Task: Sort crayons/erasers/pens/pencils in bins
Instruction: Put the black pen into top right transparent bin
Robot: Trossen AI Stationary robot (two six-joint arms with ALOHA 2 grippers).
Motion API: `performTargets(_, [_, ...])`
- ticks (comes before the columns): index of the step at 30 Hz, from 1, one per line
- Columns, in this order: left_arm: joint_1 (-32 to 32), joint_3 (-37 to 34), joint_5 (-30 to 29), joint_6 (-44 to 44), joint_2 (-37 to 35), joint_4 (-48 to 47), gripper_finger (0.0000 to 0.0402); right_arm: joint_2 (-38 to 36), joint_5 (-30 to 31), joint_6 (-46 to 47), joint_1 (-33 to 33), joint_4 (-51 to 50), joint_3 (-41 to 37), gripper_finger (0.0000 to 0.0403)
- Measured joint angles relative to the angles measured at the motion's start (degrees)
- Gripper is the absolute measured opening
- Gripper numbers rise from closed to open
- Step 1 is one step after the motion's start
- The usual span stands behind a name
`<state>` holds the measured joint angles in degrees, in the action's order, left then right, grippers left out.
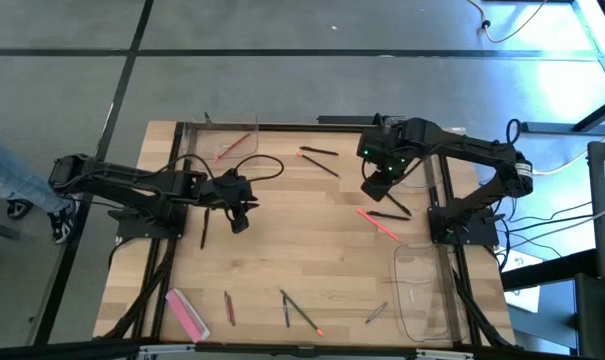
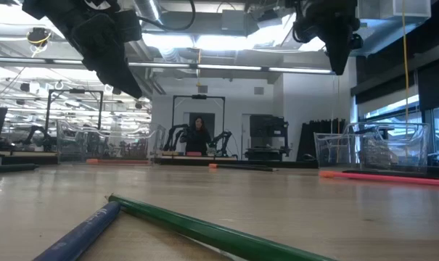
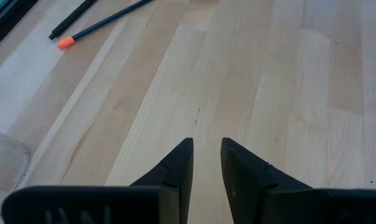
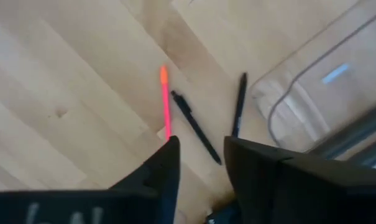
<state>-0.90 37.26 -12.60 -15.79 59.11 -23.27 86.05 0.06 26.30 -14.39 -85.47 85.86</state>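
Nearest the table's (image 1: 312, 250) front edge, the pencils (image 1: 300, 312) lie scattered, mostly slanted, with a wide pink bar (image 1: 187, 314) at the front left corner and a clear bin (image 1: 425, 292) at the front right. Toward the middle, a pencil (image 1: 378, 224) runs diagonally, just in front of two pens (image 1: 390, 210). Above those pens hangs the right gripper (image 1: 374, 186), fingers parted and empty. The left gripper (image 1: 240, 214) hovers mid-table left, jaws slightly apart, holding nothing. At the far edge, another bin (image 1: 222, 145) holds a pencil lying aslant; beside it lie a pen and an orange-tipped pencil (image 1: 320, 153).
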Motion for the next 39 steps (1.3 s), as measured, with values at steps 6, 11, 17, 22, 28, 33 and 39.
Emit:
performTargets(6, [0.0,0.0,0.0,0.0,0.0,0.0,0.0074,1.4,-0.2,-2.3,0.8,2.2,-3.0,0.0167])
performTargets(11, [0.0,0.0,0.0,0.0,0.0,0.0,0.0074,1.4,-0.2,-0.6,2.8,6.2,-10.2,0.017])
performTargets(17, [0.0,0.0,0.0,0.0,0.0,0.0,0.0074,1.4,-2.2,-0.3,5.3,12.6,-17.8,0.017])
performTargets(22, [0.0,0.0,0.0,0.0,0.0,0.0,0.0074,1.5,-3.2,-0.1,5.3,21.0,-23.0,0.017])
performTargets(28, [0.0,0.0,0.0,-0.2,0.0,0.0,0.0074,1.4,-3.2,-7.6,5.3,26.5,-29.2,0.017])
performTargets(33, [0.0,0.0,0.0,-0.2,0.0,0.0,0.0074,1.4,-2.6,-14.6,5.3,30.3,-33.9,0.017])
performTargets(39, [0.0,0.0,-0.3,-0.3,0.0,0.0,0.0074,1.2,-0.3,-21.5,5.3,37.5,-37.3,0.017])
